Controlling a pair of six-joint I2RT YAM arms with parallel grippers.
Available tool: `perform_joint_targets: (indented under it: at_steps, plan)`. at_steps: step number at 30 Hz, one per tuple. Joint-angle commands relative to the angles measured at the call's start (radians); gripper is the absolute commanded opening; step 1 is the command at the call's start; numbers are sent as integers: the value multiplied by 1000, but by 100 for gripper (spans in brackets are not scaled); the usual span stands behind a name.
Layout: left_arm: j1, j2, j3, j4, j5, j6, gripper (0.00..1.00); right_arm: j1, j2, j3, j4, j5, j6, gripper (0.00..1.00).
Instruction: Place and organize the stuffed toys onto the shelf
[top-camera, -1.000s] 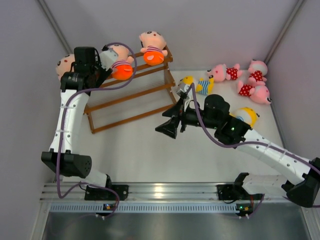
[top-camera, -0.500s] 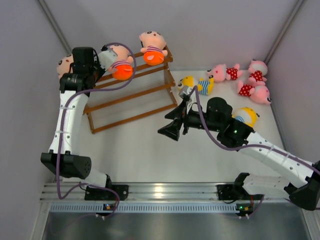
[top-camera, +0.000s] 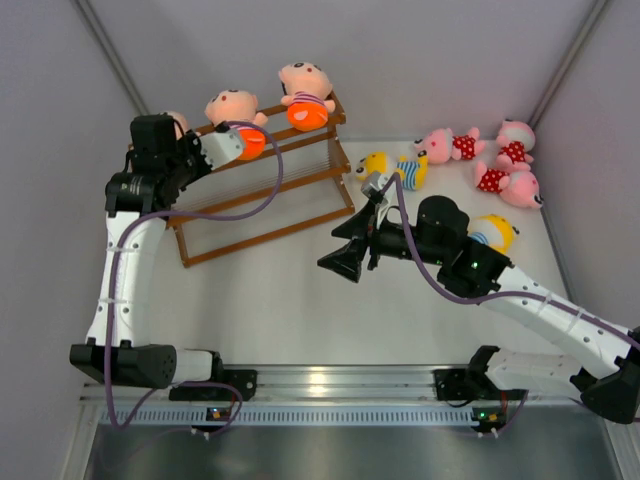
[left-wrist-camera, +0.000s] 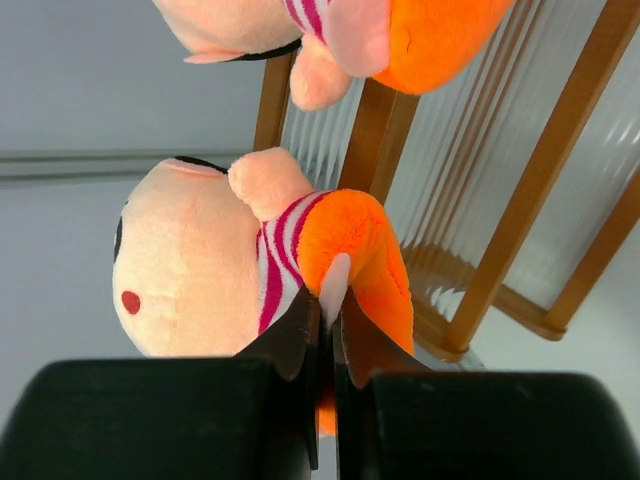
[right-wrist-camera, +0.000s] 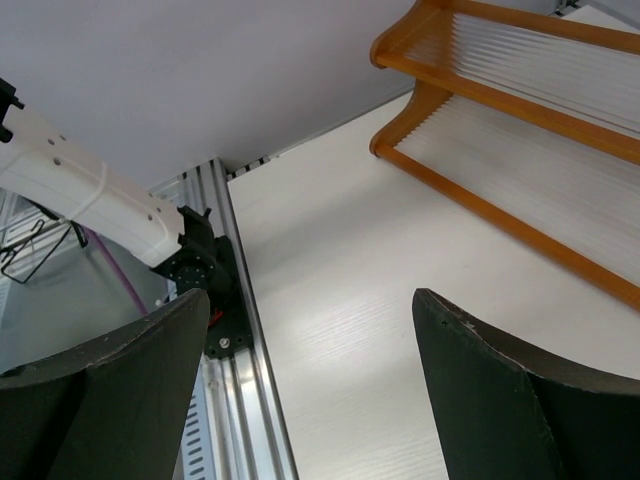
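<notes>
The brown stepped shelf stands at the back left. Two peach-faced stuffed toys in orange shorts sit on its top tier, one in the middle and one to the right. A third is almost hidden under my left arm. My left gripper is shut on a pale bit at the middle doll's orange shorts, the jaws pressed together on it. My right gripper hangs open over bare table in front of the shelf, nothing between its fingers.
Behind my right arm lie a yellow striped doll, a second yellow one half hidden by the arm, and three pink polka-dot dolls. Grey walls close both sides. A metal rail runs along the near edge.
My left gripper has closed on the middle doll's shorts, and the left arm has swung a little leftward. The right arm drifted slightly toward me, still open.
</notes>
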Motion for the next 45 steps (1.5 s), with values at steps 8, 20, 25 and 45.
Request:
perform_joint_targets:
  at_steps: [8, 20, 25, 45]
  plan:
    - [119, 8, 14, -1, 143, 373, 1, -9, -3, -4, 53, -14, -3, 83]
    - [131, 19, 28, -99, 180, 428, 32, -9, -6, -23, 66, -18, 1, 84]
    - [131, 23, 47, -98, 142, 396, 63, -9, -22, -32, 66, -11, 1, 86]
    - [131, -212, 1, -98, 335, -372, 98, -451, 7, -65, -397, 627, 259, 99]
